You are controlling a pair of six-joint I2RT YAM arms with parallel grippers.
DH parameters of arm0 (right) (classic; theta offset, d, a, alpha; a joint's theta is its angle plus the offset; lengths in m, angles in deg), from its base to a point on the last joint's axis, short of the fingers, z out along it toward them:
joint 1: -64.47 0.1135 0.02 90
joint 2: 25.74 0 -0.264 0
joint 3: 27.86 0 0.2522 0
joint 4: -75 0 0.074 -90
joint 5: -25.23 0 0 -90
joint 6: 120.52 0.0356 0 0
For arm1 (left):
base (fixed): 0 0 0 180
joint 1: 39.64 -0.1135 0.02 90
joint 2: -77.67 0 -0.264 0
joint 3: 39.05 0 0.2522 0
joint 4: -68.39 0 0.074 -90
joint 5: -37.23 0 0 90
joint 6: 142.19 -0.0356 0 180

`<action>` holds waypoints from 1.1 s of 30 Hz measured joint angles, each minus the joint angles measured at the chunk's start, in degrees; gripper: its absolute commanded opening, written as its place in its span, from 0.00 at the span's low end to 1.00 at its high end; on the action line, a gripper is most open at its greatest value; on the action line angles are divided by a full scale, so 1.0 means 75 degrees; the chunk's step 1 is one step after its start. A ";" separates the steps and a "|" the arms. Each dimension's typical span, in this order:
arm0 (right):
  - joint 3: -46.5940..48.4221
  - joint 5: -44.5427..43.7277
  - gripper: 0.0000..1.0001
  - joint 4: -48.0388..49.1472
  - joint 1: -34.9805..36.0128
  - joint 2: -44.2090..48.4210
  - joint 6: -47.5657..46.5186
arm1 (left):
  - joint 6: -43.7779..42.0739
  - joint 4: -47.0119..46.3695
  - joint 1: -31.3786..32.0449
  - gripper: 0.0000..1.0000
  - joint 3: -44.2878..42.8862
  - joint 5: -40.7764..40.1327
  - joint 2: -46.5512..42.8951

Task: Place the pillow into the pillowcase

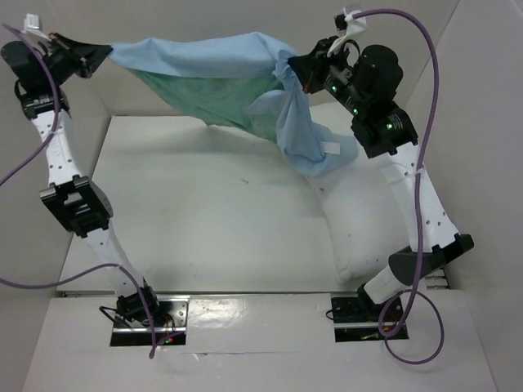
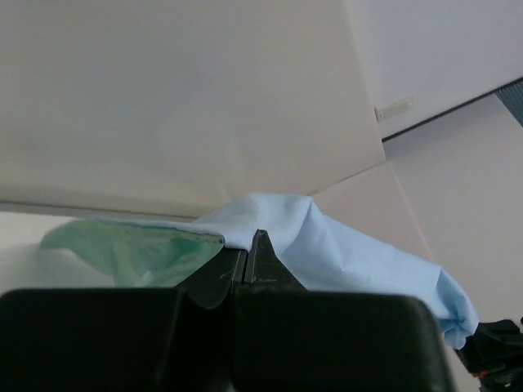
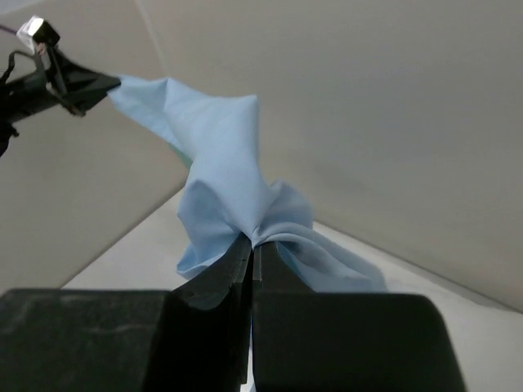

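Observation:
The pillowcase (image 1: 221,69) hangs stretched in the air between my two grippers. Its light blue face is up, its sea-green face (image 1: 216,98) sags below, and a small white label (image 1: 331,148) shows on the drooping right end. My left gripper (image 1: 102,53) is shut on its left corner, which shows in the left wrist view (image 2: 343,253). My right gripper (image 1: 294,65) is shut on bunched blue cloth (image 3: 221,155) at the right end. The white pillow (image 1: 359,220) lies on the table at the right, partly hidden by my right arm.
White walls enclose the table (image 1: 204,212) at the back and both sides. The left gripper also shows in the right wrist view (image 3: 82,82). Cables loop from both arms, and their bases stand at the near edge.

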 measured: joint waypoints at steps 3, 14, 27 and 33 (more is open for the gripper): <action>-0.0731 0.0557 0.00 0.0032 0.0356 0.0309 0.0090 | -0.0143 -0.0009 -0.0664 0.00 0.1460 0.0119 -0.1075; -0.4995 0.2084 0.86 -0.0769 0.3016 -0.0463 0.0571 | -0.3462 0.2483 -0.1381 0.99 0.7388 -0.2110 -0.5182; -0.4336 -0.0172 0.50 -0.1950 0.2597 -0.0425 0.1259 | -0.5246 0.4048 0.1378 0.85 0.8483 -0.4409 -0.4820; -0.5470 -0.1276 0.86 -0.2390 0.1877 0.0682 0.2637 | -0.5514 0.4304 0.2993 0.84 0.9264 -0.5004 -0.4774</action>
